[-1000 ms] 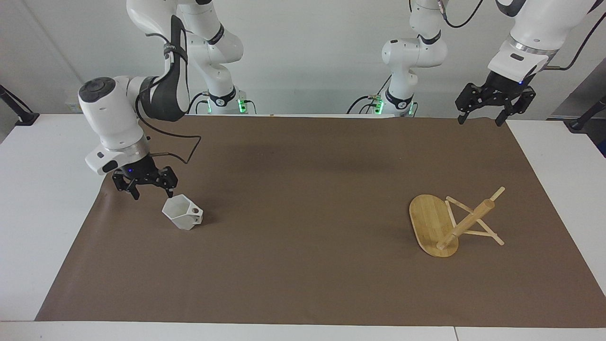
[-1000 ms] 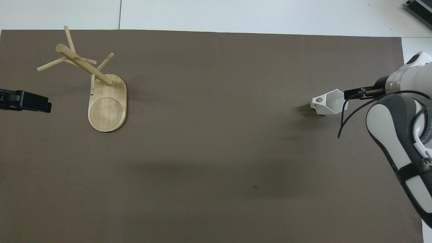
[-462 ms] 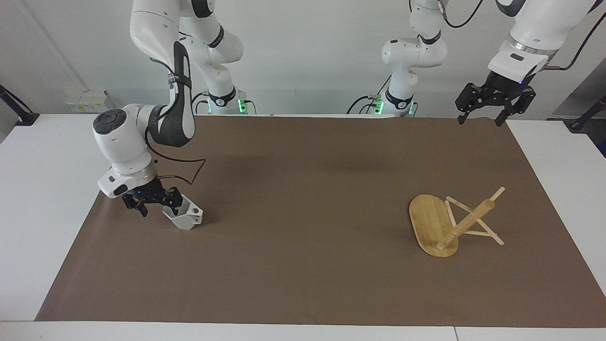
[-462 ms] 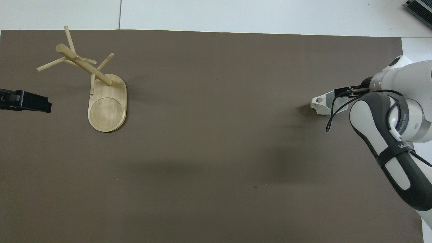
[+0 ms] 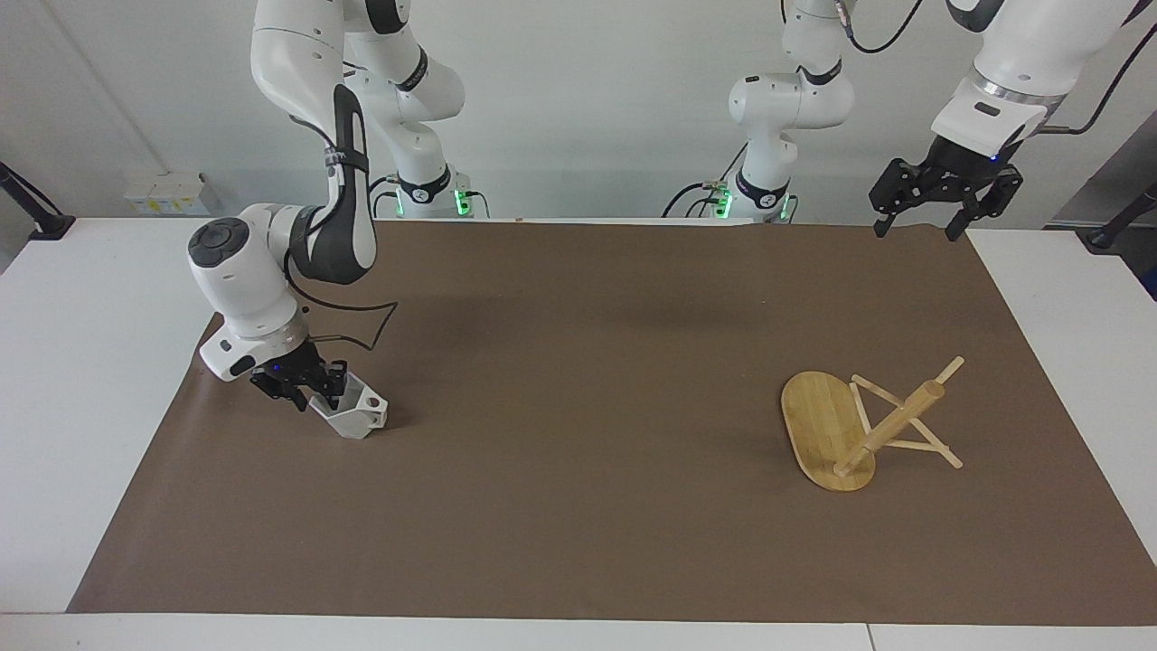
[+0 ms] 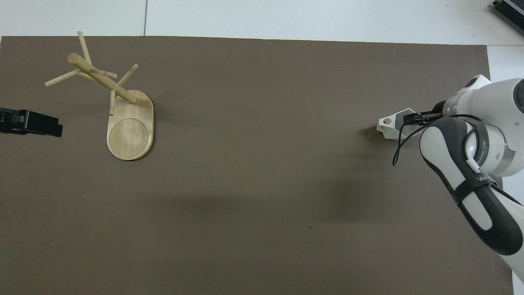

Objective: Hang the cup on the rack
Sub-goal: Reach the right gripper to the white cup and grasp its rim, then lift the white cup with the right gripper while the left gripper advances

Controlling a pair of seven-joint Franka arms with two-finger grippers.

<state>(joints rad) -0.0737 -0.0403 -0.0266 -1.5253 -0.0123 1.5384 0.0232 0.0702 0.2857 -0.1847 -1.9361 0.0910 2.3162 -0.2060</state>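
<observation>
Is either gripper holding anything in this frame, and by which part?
The right gripper is still closing on the cup's rim wall, opposite the handle. The left gripper waits open, holding nothing.

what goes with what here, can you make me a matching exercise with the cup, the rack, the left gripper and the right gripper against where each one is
Things:
1. cup
2. rack
3. left gripper
4. right gripper

Places:
A. raised over the mat's corner at the left arm's end, waiting
B. down at the cup's rim
C. standing on the mat toward the left arm's end
D. on the mat toward the right arm's end

Pairs: 1-D, 2-C, 3-A, 4-B
</observation>
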